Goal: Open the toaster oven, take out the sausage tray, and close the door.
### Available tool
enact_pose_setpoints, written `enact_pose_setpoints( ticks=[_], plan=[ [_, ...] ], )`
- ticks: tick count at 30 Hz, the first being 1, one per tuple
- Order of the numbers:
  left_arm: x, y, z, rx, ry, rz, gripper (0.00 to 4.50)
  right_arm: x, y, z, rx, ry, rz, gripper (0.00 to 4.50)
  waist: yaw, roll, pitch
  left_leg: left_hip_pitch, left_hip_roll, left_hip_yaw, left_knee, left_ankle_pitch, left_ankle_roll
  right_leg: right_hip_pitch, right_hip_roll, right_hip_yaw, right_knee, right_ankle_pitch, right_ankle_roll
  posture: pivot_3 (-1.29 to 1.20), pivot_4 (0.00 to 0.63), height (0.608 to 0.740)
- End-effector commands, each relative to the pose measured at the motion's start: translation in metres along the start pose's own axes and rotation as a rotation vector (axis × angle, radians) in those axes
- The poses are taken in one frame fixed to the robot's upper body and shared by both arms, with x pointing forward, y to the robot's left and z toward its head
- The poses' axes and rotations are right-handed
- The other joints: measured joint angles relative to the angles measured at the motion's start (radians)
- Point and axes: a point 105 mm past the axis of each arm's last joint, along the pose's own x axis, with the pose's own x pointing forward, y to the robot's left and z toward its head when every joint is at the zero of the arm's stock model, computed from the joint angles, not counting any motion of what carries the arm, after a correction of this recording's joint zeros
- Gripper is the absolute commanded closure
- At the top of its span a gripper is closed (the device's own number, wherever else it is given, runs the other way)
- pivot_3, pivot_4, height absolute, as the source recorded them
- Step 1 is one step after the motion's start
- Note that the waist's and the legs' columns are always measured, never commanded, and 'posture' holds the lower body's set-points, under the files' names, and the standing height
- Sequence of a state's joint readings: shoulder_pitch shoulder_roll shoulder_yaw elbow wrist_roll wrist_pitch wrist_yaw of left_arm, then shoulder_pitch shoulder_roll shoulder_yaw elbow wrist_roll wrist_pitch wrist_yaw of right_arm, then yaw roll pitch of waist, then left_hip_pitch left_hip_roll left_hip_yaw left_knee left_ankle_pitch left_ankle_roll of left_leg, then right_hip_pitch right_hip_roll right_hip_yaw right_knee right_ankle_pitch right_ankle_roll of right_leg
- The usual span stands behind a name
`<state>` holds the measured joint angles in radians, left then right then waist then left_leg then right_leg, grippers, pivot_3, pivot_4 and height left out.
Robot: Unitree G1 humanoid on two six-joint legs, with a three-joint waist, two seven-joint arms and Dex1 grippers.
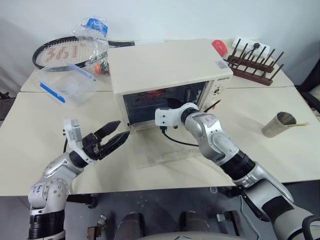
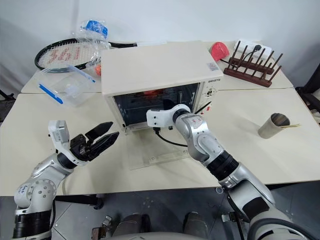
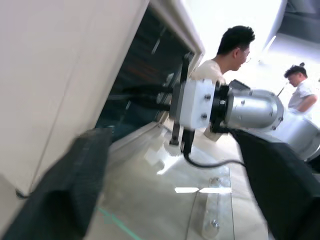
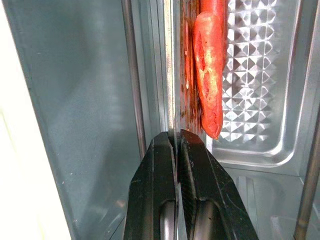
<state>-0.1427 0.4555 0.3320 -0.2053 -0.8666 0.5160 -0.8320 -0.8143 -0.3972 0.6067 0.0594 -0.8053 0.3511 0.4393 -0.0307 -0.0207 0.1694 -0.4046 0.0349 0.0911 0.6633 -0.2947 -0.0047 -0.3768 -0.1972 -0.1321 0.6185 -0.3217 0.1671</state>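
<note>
Door [image 1: 165, 150] lies open on the bench [image 1: 40, 115]. Right gripper [image 4: 176, 137], inside the oven [image 1: 165, 65], is clenched, seemingly on the tray [image 4: 250, 75] rim; left gripper [image 1: 116, 134] hangs released beside the door.

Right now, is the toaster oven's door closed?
No: the door lies folded down flat before the toaster oven, its cavity open.

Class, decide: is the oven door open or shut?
Open. The door lies flat on the table before the oven, and the right gripper reaches inside to the tray.
</note>
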Motion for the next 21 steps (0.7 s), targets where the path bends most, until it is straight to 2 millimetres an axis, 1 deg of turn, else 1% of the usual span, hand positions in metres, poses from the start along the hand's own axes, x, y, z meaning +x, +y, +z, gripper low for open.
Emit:
enact_pose_setpoints(
  ticks=[1, 4, 6, 13, 18, 21],
  plan=[
    [-0.006, 0.001, 0.006, -0.010, 0.021, 0.001, 0.01, -0.015, -0.017, 0.007, -0.015, -0.038, -0.072, 4.50, 0.000, 0.000, 0.000, 0.000, 0.000, 0.000, 0.000, 0.000, 0.000, 0.000, 0.000, 0.000, 0.000, 0.000, 0.000, 0.00, 0.150, 0.740],
    [-0.009, 0.005, 0.008, -0.023, 0.035, 0.019, 0.01, -0.025, -0.015, 0.006, -0.036, -0.046, -0.075, 4.50, 0.000, 0.000, 0.000, 0.000, 0.000, 0.000, -0.001, 0.000, 0.000, 0.000, 0.000, 0.000, 0.000, 0.000, 0.000, 0.00, 0.150, 0.740],
    [-0.011, 0.008, 0.012, -0.029, 0.023, 0.034, 0.01, -0.034, -0.010, 0.007, -0.049, -0.056, -0.067, 4.50, 0.001, 0.000, 0.000, 0.000, 0.000, 0.000, -0.001, 0.000, 0.000, 0.000, 0.000, 0.000, -0.001, 0.000, 0.000, 0.00, 0.150, 0.740],
    [-0.009, 0.010, 0.014, -0.076, 0.018, 0.053, 0.01, -0.062, 0.002, -0.001, -0.079, -0.052, -0.033, 4.50, 0.004, 0.000, 0.000, 0.000, 0.000, 0.000, -0.001, 0.000, 0.000, 0.000, 0.000, 0.000, -0.002, 0.000, 0.000, 0.00, 0.150, 0.740],
    [-0.009, 0.013, 0.013, -0.102, 0.028, 0.047, 0.01, -0.074, 0.000, -0.006, -0.096, -0.033, -0.044, 4.50, 0.007, 0.000, 0.000, 0.000, 0.000, 0.000, -0.001, 0.000, 0.000, 0.000, 0.000, 0.000, -0.002, 0.000, 0.000, 0.00, 0.150, 0.740],
    [-0.005, 0.020, 0.012, -0.135, 0.025, 0.067, 0.01, -0.088, -0.004, -0.006, -0.110, -0.040, -0.087, 4.50, 0.016, 0.000, 0.001, 0.000, 0.000, 0.000, -0.001, 0.000, 0.000, 0.000, 0.000, 0.000, -0.002, 0.000, 0.000, 0.00, 0.150, 0.740]
  ],
)
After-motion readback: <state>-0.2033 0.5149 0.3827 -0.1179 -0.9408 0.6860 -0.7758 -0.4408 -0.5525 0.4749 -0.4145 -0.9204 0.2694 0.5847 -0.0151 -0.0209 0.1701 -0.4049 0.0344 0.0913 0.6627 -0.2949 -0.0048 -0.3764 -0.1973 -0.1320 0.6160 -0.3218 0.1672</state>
